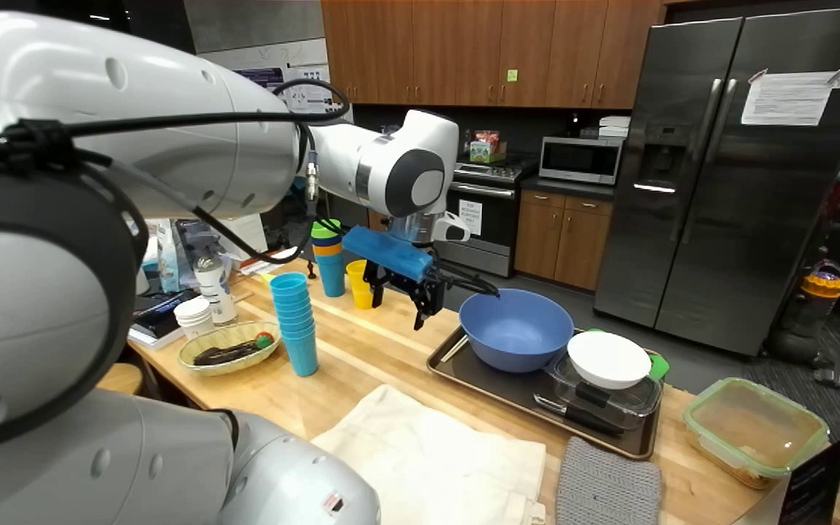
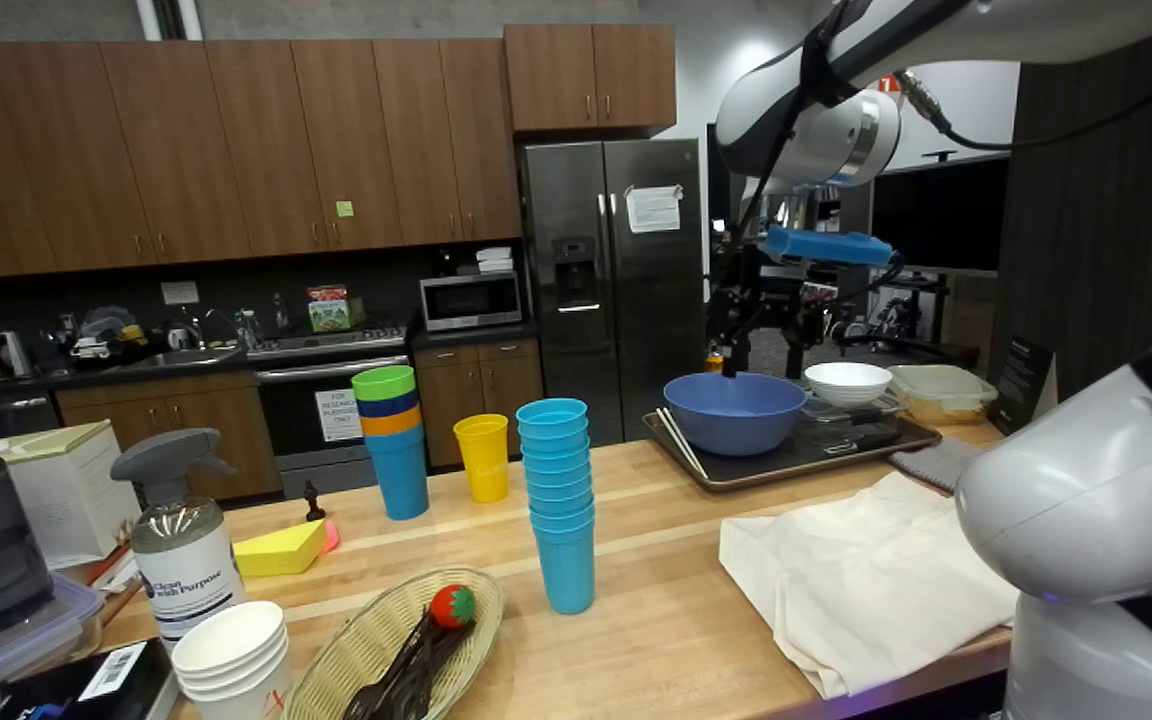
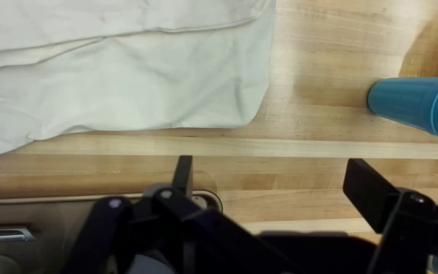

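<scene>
My gripper point(image 3: 270, 163) hangs above the wooden table with its two fingers wide apart and nothing between them; it also shows in both exterior views, the gripper point(image 1: 397, 313) point(image 2: 762, 368) pointing down. Under its left finger in the wrist view lies a corner of the dark tray point(image 3: 44, 217). A blue bowl point(image 1: 515, 332) stands on that tray point(image 2: 786, 470). The cream cloth point(image 3: 127, 87) lies flat and creased beside the tray. On the wrist view's right edge leans the image of a blue cup stack point(image 3: 405, 95), which stands upright in an exterior view point(image 2: 564, 520).
A yellow cup point(image 2: 484, 458) and a stack of coloured cups point(image 2: 396, 450) stand farther back. A woven basket point(image 2: 361, 640) holds dark utensils and a red toy. A white bowl point(image 1: 608, 359) rests on a clear container on the tray. A lidded container point(image 1: 755, 426) stands beyond it.
</scene>
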Motion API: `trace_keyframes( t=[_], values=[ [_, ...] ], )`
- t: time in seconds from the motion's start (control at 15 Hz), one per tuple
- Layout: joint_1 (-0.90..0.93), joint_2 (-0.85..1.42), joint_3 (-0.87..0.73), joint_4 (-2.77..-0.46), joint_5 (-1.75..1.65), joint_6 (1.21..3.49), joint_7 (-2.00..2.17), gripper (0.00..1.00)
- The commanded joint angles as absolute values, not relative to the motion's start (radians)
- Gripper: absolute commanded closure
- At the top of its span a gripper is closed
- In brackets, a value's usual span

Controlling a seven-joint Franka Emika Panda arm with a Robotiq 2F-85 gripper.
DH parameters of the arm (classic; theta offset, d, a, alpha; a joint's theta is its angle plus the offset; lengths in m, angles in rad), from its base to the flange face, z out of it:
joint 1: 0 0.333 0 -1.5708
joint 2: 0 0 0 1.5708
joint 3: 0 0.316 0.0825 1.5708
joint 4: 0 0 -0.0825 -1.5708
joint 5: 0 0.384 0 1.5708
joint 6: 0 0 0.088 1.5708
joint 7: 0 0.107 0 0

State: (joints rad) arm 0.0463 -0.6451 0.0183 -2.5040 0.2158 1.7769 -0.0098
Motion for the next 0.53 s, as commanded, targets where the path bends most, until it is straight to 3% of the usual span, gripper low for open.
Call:
trace_keyframes(
  t=[0.0,0.47],
  values=[
    [0.046,-0.645,0.018,-2.502,0.216,1.774,-0.01,0.0],
    [0.046,-0.647,0.019,-2.506,0.223,1.785,-0.007,0.0]
  ],
)
